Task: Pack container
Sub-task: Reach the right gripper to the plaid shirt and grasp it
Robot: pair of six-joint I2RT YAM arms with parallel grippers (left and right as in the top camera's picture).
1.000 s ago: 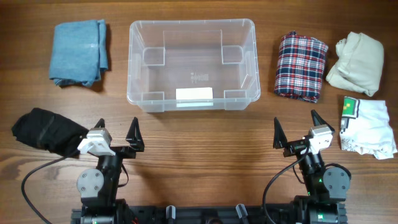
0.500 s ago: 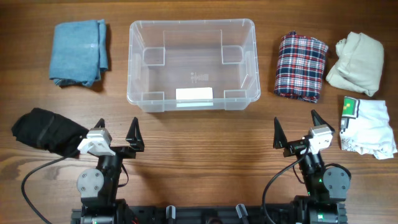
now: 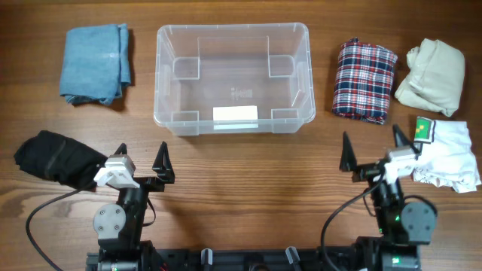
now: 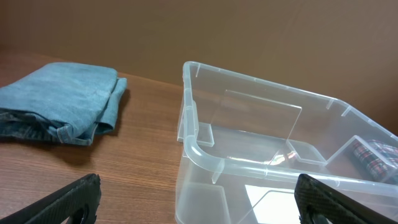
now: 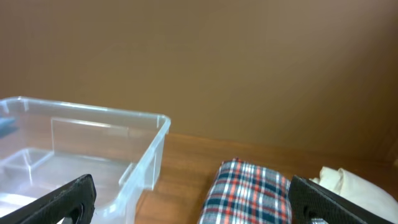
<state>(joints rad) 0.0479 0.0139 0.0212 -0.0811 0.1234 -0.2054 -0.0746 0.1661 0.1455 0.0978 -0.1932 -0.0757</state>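
Wooden table (image 3: 241, 181), plain brown wall behind in both wrist views. The container (image 3: 232, 27) sits upright at the centre of the table's far half, open top, with a white label (image 3: 235, 114) on its near side. To its left, well apart, lies a folded blue denim garment (image 3: 96, 62). To its right, near but not touching, is a plaid garment (image 3: 365, 79), w/ a beige garment (image 3: 431, 75) just beside that. A white garment (image 3: 452, 158) w/ a green tag lies nearer the robot at the right edge, and a black garment (image 3: 53, 158) lies at near left.

Left gripper (image 3: 141, 147) is raised at the near side - fingers spread wide, nothing btw them, black garment just beside it. Right gripper (image 3: 371, 135) is also spread wide and holds nothing, its outer finger right at the white garment's edge. Both are on the near side of the container, apart from it.
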